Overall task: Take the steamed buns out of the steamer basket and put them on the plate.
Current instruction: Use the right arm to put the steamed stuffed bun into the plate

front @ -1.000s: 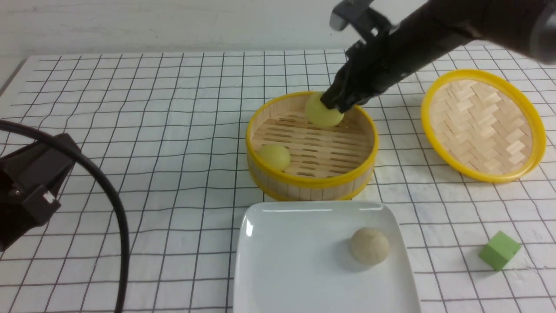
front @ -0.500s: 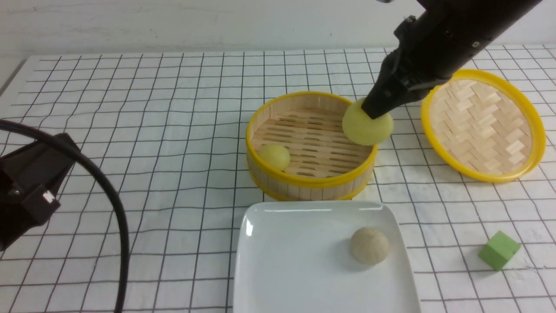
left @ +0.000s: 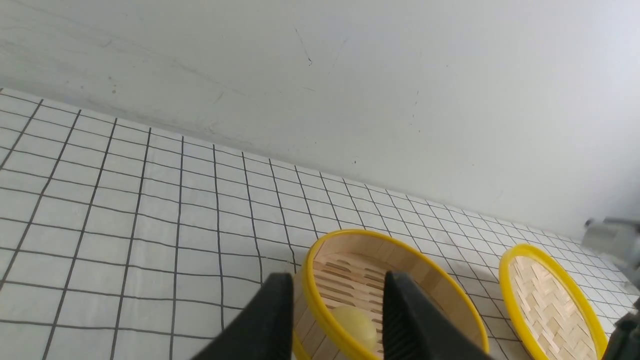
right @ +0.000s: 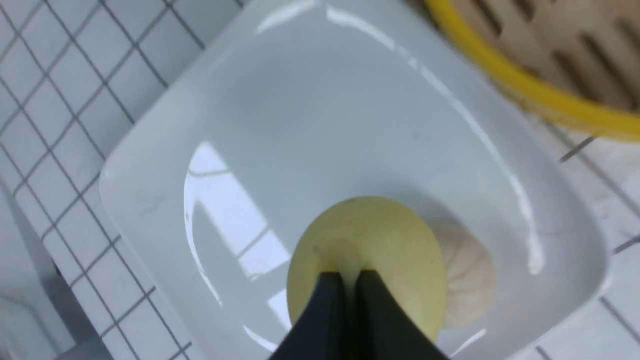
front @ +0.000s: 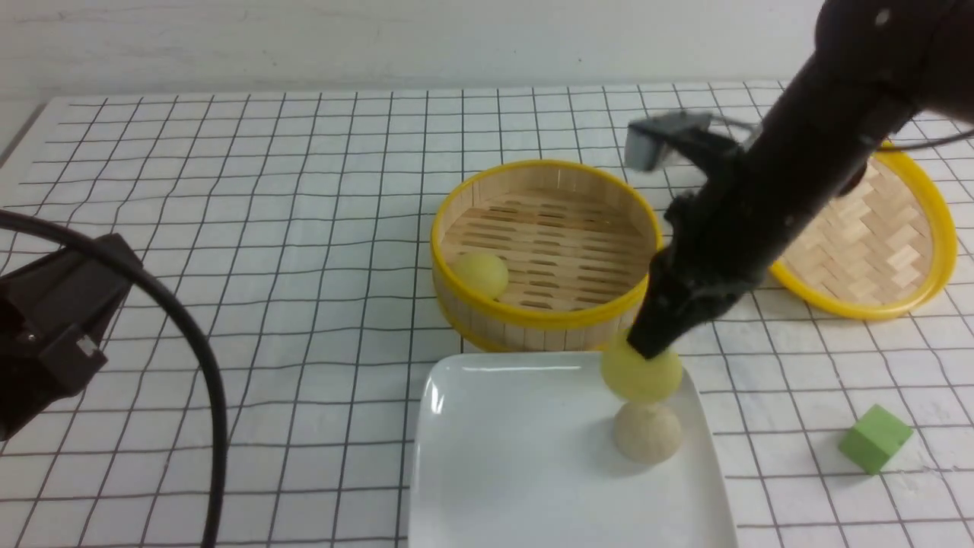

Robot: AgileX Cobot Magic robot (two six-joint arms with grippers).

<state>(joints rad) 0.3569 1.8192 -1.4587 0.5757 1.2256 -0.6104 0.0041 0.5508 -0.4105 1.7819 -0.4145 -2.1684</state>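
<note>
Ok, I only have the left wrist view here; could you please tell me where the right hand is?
Observer: The right hand is above the plate, shut on a yellow bun.
Operator: Is anything on the plate already?
Observer: Yes, a beige bun lies near its right edge, close to the held one.
Operator: Anything else nearby?
Observer: A green cube sits on the table, right of the plate.

plate (front: 494, 457) cut off below, lid (front: 890, 251) partly behind right arm (front: 806, 160), beige bun (front: 647, 443) half covered
</note>
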